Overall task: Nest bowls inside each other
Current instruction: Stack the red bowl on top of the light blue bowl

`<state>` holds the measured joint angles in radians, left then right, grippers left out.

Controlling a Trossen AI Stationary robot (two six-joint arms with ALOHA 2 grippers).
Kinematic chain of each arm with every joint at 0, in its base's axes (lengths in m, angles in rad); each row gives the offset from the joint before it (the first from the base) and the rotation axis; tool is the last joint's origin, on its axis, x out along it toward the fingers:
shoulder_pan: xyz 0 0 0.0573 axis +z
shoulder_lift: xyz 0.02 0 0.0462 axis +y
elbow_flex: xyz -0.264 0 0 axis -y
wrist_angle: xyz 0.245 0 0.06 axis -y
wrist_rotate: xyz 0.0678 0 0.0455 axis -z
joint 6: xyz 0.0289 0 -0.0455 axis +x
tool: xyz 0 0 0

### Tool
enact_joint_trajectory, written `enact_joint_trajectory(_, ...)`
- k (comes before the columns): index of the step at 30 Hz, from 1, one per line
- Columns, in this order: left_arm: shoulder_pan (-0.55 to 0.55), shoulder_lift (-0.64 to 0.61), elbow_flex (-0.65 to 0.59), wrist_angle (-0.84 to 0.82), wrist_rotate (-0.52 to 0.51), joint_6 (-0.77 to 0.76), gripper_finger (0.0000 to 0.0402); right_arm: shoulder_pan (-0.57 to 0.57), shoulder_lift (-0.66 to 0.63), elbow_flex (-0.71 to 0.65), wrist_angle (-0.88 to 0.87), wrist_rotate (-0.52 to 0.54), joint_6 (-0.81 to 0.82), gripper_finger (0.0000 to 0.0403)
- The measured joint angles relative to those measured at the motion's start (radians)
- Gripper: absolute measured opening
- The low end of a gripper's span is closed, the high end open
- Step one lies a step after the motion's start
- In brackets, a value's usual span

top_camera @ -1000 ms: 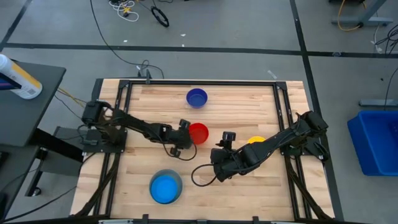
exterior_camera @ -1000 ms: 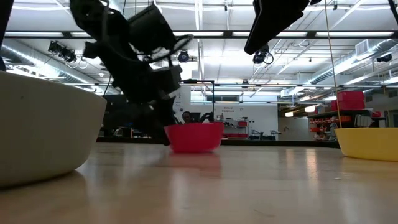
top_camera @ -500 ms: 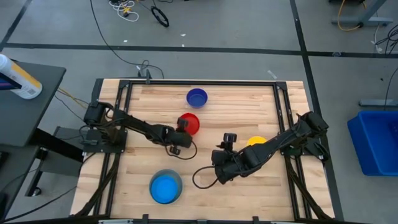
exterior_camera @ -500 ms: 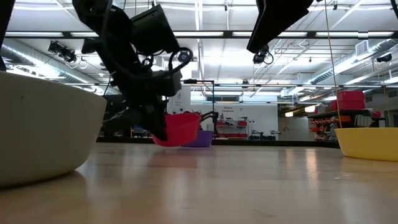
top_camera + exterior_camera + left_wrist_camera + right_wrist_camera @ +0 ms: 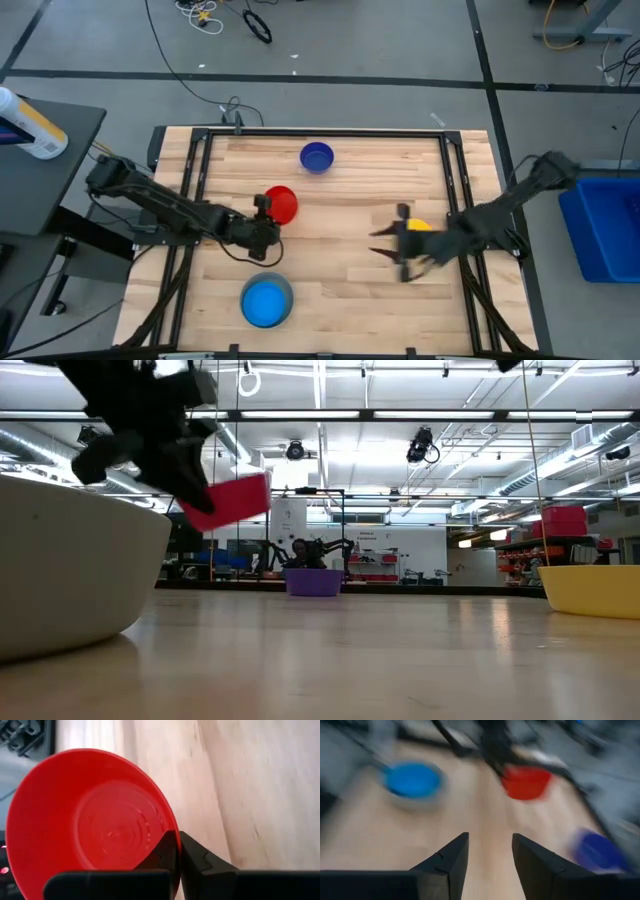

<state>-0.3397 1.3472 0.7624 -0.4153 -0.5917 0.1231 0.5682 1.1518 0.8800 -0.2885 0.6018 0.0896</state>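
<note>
In the left wrist view my left gripper (image 5: pixel 178 840) is shut on a red bowl (image 5: pixel 90 820). The low view shows that bowl (image 5: pixel 230 502) tilted in the air, and from above it (image 5: pixel 281 205) is left of the table's middle. A light blue bowl (image 5: pixel 265 302) sits inside a grey bowl (image 5: pixel 284 288) near the front edge. The dark blue bowl (image 5: pixel 317 157) rests on its base at the far side. My right gripper (image 5: pixel 387 250) is open and holds nothing, next to a yellow bowl (image 5: pixel 418 226) that stands on the table. My left gripper pinches the red bowl's rim (image 5: pixel 172 827), one finger inside the bowl and one outside its wall. The fingers slant downward, coming from the table's left. The bowl is lifted clear of the table and tilted (image 5: pixel 240 495).
Black frame rails (image 5: pixel 196 200) run along the table's left and right sides. Bare wood (image 5: pixel 340 290) lies between the stacked bowls and my right gripper. A dark side table with a white bottle (image 5: pixel 25 125) stands off the left edge.
My left gripper has taken hold of the red bowl's rim, lifted the bowl clear of the table and carried it, tilted, toward the left edge. My right gripper has drawn back toward the right edge, beside the yellow bowl, and tipped closer to level.
</note>
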Motion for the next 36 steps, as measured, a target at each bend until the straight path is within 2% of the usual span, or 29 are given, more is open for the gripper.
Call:
enact_joint_trajectory(3,-0.028,-0.053,0.001,-0.055,-0.008,-0.035,0.0006,-0.016,-0.230,-0.210,0.243,-0.206,-0.077,0.0151)
enact_joint_trajectory(5,-0.039,-0.060,0.001,-0.060,-0.011,-0.043,0.0006,-0.034,-0.380,-0.366,0.405,-0.283,-0.119,0.0144)
enact_joint_trajectory(9,-0.061,-0.063,0.000,-0.112,0.030,-0.077,0.0006,-0.072,-0.623,-0.656,0.639,-0.292,-0.132,0.0128)
enact_joint_trajectory(12,-0.095,-0.056,0.001,-0.173,0.091,-0.121,0.0006,-0.088,-0.737,-0.841,0.775,-0.289,-0.109,0.0118)
enact_joint_trajectory(13,-0.113,-0.057,0.001,-0.203,0.105,-0.144,0.0006,-0.090,-0.769,-0.870,0.753,-0.289,-0.096,0.0115)
enact_joint_trajectory(16,-0.183,-0.057,0.003,-0.289,0.137,-0.229,0.0005,-0.097,-0.813,-0.854,0.593,-0.290,0.004,0.0110)
enact_joint_trajectory(24,-0.350,-0.053,0.171,-0.432,0.143,-0.407,0.0005,-0.098,-0.811,-0.870,0.600,-0.237,0.006,0.0108)
enact_joint_trajectory(31,-0.479,-0.046,0.236,-0.424,0.139,-0.550,0.0005,-0.098,-0.811,-0.870,0.589,-0.235,0.004,0.0108)
enact_joint_trajectory(36,-0.552,0.066,0.245,-0.320,0.136,-0.620,0.0005,-0.098,-0.811,-0.870,0.582,-0.200,0.007,0.0107)
